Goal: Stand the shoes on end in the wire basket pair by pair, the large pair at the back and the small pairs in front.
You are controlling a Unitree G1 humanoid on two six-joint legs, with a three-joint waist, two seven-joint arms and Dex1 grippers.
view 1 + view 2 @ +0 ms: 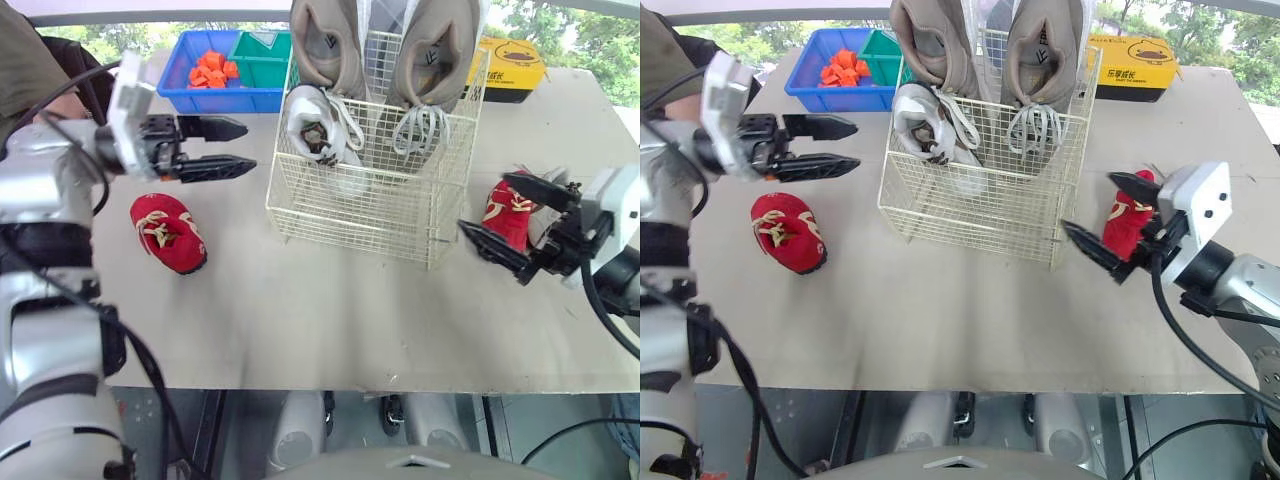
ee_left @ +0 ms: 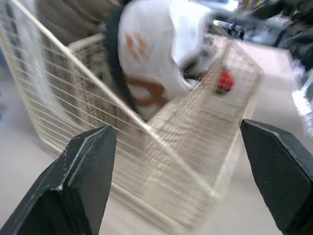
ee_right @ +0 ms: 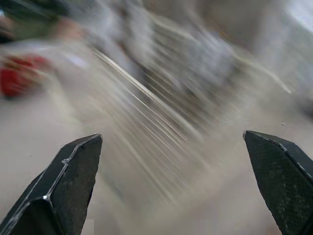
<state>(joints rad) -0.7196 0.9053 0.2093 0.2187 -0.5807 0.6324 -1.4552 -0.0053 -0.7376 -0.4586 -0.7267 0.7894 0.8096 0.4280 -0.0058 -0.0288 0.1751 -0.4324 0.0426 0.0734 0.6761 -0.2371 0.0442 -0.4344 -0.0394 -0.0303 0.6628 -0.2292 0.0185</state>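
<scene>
- Toward the middle of the far edge of the grey table: cream wire basket, with a pair of large taupe sneakers on end at its back and one small white sneaker on end in its front left part.
- Not yet in the basket: small red fabric shoe resting on its sole near the table's left edge, and a second small red fabric shoe near the right edge, just beside the basket's front right corner.
- Left gripper: fingers spread wide, empty, raised beside the basket's left wall and pointing at it.
- Right gripper: fingers spread wide, empty, close by the second small red fabric shoe; not astride it but higher up.
- By the look of them, both red shoes are light, soft and yielding in the upper, firmer along the sole, neither fragile nor slippery.
- Best hold, probably: across both sides at mid-foot, or a pinch on the heel collar, ready for tipping toe-down into the basket's front right part.
- Laces likely to snag on the wire; basket probably light enough to skid if nudged.
</scene>
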